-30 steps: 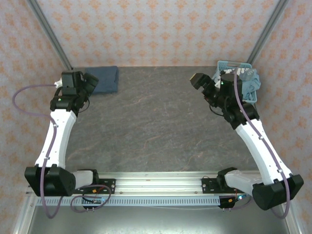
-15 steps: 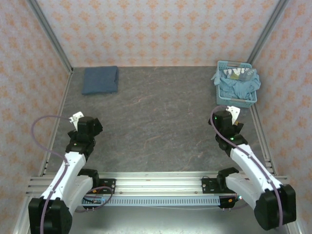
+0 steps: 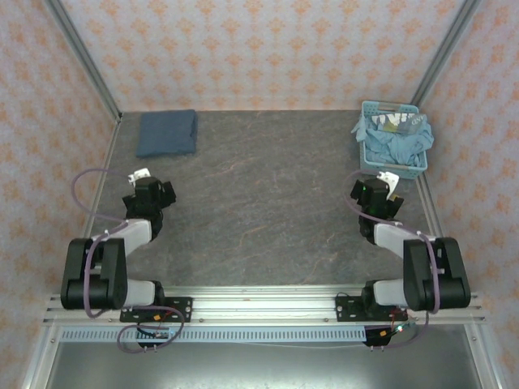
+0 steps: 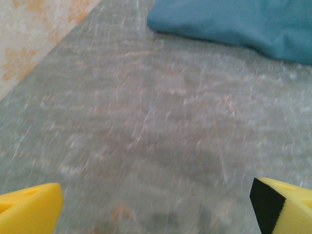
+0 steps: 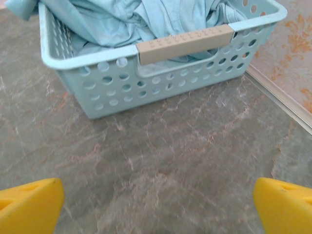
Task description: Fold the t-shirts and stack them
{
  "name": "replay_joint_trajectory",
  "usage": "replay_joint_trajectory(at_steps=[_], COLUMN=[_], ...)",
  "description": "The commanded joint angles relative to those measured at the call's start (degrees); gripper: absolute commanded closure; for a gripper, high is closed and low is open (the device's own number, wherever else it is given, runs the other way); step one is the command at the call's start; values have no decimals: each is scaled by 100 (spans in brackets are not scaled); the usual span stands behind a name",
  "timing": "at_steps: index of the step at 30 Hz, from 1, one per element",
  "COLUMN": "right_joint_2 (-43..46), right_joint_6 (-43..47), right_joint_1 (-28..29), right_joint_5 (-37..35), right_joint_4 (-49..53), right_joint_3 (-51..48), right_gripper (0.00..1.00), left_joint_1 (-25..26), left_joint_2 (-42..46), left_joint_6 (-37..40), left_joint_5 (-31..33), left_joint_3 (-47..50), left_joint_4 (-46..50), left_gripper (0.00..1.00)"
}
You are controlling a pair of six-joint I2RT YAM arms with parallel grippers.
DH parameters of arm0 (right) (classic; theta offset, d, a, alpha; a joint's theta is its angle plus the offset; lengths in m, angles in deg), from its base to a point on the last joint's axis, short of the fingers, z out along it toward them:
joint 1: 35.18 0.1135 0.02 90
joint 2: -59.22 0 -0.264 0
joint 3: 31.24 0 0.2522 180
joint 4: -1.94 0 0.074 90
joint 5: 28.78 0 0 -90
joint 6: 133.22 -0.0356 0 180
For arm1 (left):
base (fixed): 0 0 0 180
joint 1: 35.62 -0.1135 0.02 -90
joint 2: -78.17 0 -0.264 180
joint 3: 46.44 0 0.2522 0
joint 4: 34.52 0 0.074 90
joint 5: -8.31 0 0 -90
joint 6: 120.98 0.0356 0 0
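A folded shirt (image 3: 167, 133) lies in the table's (image 3: 268, 194) far-left corner, well beyond the left gripper (image 4: 156, 212). Crumpled shirts (image 5: 122, 19) sit in the far-right basket (image 5: 146, 83), near the right gripper (image 5: 156, 204). Both grippers gape wide.

Dark slate-blue cotton t-shirt (image 3: 167, 133), folded into a flat rectangle, upper left. Pale blue cotton t-shirts (image 3: 392, 146), crumpled in a heap, upper right.

Motion blur softens the left wrist view, whose top edge crops the folded t-shirt (image 4: 234, 22).
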Motion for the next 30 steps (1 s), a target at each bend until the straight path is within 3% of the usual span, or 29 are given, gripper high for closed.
replay_joint_trajectory(at_steps=[1,5,7,10,12,14,15,17,18,19,30], right_joint_2=[-451,-815,-927,-921,-926,-919,-928,-924,-946,-949,-937], right_joint_6=[90,274,309,310,324,334,335,356,400,431,470], right_joint_1=[-133,-123,-123,-115,-55,-44,-44,-14,33,67,132], right_joint_5=[437,828,903,818,691,672,664,642,576,513,436], right_joint_4=[-991,-1815,-2295,-2154,-1948,-1936,-1977,-1929,-1923,-1885,-1947], right_joint_3=[188,-80,-285,-210,-122,-116,-122,-101,-82,-62,-89], right_gripper=[1,1,1,1,1,1,1,1,1,1,1], left_joint_1=[-64,68,120,527,908,964,897,854,851,851,886], left_joint_2=[-28,168,157,-103,-845,-647,-840,-668,-786,-672,-712], left_joint_6=[-49,20,45,440,963,952,945,777,820,775,816], left_joint_5=[-512,-435,-334,-103,-11,-40,-11,113,125,110,177], left_joint_3=[-31,966,997,765,706,263,443,339,443,343,336], left_joint_4=[-875,-2507,-2552,-2401,-3187,-1945,-2679,-2152,-2557,-2159,-2236], left_gripper=[0,0,0,0,0,0,0,0,0,0,0])
